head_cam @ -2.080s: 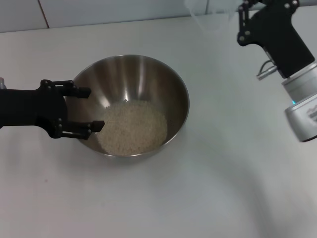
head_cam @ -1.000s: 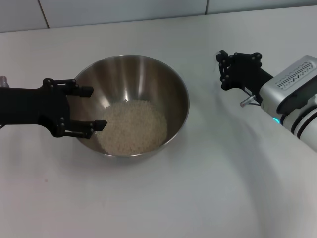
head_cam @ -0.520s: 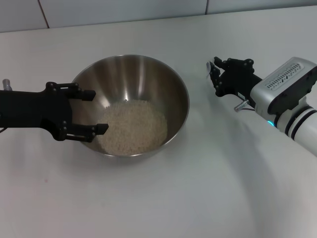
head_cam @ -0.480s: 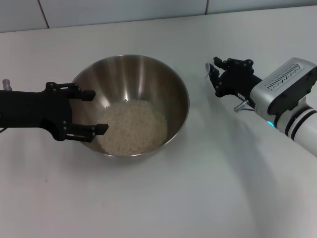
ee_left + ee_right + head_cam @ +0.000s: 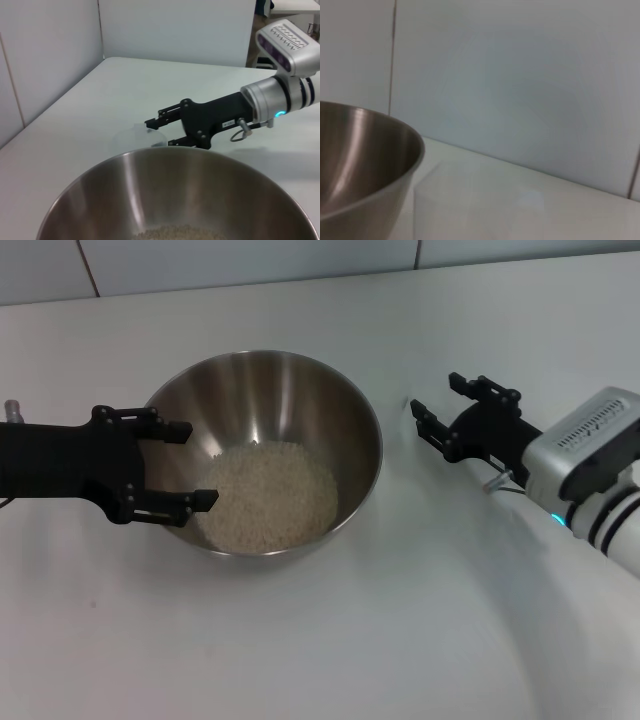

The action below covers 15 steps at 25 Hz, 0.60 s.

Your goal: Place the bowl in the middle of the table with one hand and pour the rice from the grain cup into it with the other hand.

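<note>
a: steel bowl [image 5: 300,390] is sitting about the middle of the white table [image 5: 330,640], with the rice [image 5: 268,495] lying in a pale heap on its floor, leaning toward the near-left wall.

b: and the left gripper [image 5: 185,464]?

a: it is reaching in from the left edge of the head view, jaws spread wide at the bowl's left rim. one finger is lying by the far side of that rim, the other is poking over the rim above the rice. i cannot tell if either is touching the metal.

b: where is the grain cup [image 5: 134,139]?

a: it is standing upright on the table just beside the bowl's right side, hard to make out since it is clear. in the left wrist view it is showing right at the tips of the right gripper [image 5: 448,405], whose jaws are parted and gripping nothing. contact there is unclear.

b: room to move?

a: bare tabletop is stretching along the whole near side and behind the bowl as far as the tiled wall [image 5: 250,260]. the tight spot is the strip between the bowl's right rim and the right fingertips, where the cup is standing.
</note>
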### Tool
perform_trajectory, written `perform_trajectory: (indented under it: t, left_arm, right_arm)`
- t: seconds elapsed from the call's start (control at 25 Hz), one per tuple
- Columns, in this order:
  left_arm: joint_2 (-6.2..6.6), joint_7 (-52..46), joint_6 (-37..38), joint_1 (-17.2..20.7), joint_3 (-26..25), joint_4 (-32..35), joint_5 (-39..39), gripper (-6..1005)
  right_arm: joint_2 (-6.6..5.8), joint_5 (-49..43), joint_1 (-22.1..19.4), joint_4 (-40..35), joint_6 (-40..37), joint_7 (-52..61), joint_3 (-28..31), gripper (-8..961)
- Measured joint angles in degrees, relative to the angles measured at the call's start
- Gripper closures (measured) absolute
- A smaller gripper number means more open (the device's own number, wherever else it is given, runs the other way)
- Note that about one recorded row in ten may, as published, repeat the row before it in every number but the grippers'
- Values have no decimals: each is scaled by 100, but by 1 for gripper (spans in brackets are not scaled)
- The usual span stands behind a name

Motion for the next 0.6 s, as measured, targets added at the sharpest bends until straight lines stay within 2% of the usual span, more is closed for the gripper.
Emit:
perform_trajectory:
  t: [0.2, 0.24, 0.28, 0.32, 0.36, 0.48, 0.6]
  left_arm:
    - [0, 0, 0, 3, -1, 0, 0, 137]
    - [0, 0, 0, 3, -1, 0, 0, 137]
    - [0, 0, 0, 0, 0, 0, 0, 137]
    - [0, 0, 1, -2, -1, 0, 0, 137]
    - [0, 0, 1, -2, -1, 0, 0, 137]
    - [0, 0, 1, -4, -1, 0, 0, 138]
    - [0, 0, 0, -6, 0, 0, 0, 138]
  right_arm:
    - [-46, 0, -301, 127, -665, 396, 124, 422]
    - [-60, 0, -361, 226, -962, 556, 207, 329]
    - [-121, 0, -446, 490, -1646, 1033, 383, 237]
    - [-121, 0, -446, 490, -1646, 1033, 383, 226]
    - [-168, -3, -459, 639, -1976, 1308, 423, 215]
    - [-448, -207, -426, 1064, -3149, 2288, 432, 182]
    - [-764, -949, -342, 1157, -4103, 2684, 399, 165]
